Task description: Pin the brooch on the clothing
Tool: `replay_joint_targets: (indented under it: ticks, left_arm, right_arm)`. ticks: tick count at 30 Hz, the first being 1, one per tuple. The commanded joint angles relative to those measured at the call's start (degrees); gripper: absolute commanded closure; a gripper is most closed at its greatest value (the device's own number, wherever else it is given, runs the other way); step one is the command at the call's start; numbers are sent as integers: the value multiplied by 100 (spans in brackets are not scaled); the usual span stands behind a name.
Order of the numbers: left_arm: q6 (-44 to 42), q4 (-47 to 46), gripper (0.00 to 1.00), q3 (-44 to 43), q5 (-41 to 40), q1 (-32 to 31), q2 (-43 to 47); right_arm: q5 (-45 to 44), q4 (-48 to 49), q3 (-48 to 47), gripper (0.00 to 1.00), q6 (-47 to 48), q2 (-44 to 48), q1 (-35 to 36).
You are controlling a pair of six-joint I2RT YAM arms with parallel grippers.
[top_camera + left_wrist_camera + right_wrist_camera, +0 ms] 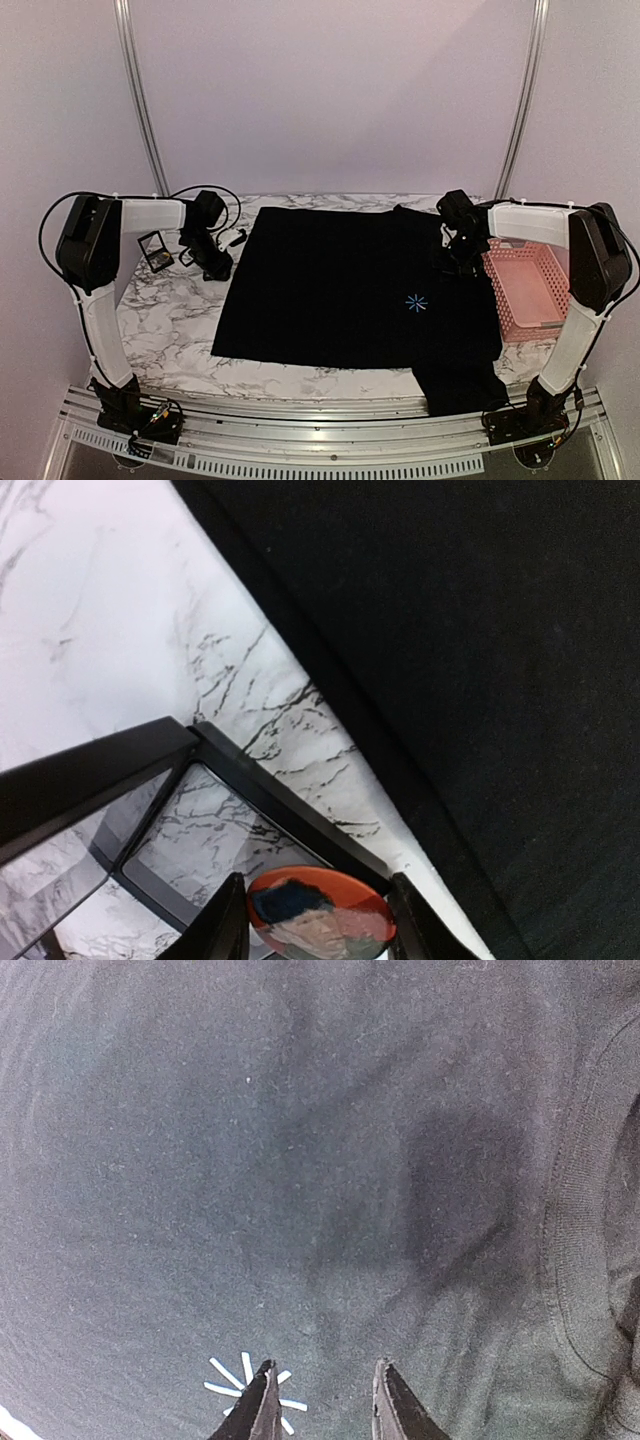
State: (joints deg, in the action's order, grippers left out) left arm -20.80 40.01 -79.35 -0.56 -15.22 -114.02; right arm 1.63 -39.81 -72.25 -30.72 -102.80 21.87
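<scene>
Marble tabletop (170, 310), clothing (330, 270) spread mid-surface — brooch (320, 920) clenched in left jaws toward the far left corner, right jaws parted, empty; pickup apparently in hand, next a carry to the starburst (417, 303).

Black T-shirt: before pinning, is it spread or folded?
Spread: black T-shirt lies flat across the white marble table, light-blue starburst mark facing up.

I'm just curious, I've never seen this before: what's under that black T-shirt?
White marbled table shows around the T-shirt, which lies flat on it. Whatever is directly beneath the cloth is covered.
</scene>
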Motion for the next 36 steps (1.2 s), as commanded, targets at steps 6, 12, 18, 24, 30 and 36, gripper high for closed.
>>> replay_joint_targets:
  ticks: [6, 12, 18, 24, 30, 36]
  left_arm:
    - [5, 378, 68, 90, 309, 79, 376]
    - [14, 406, 75, 152, 452, 74, 630]
    - [96, 984, 76, -271, 879, -2, 1043]
    - [-232, 2029, 76, -1157, 1418, -815, 1823]
    - [-563, 2914, 76, -1976, 2303, -1943, 2273]
    - [-601, 3572, 76, -2703, 2649, -2895, 2172]
  right_arm:
    - [-104, -111, -74, 70, 58, 243, 58]
    - [-2, -119, -138, 70, 99, 384, 84]
    - [640, 260, -305, 68, 733, 743, 446]
    - [1450, 2073, -130, 57, 2334, 1828, 1160]
    - [3547, 5668, 1341, 54, 5324, 2840, 1843]
    - [3920, 5205, 971, 50, 8052, 2525, 2612]
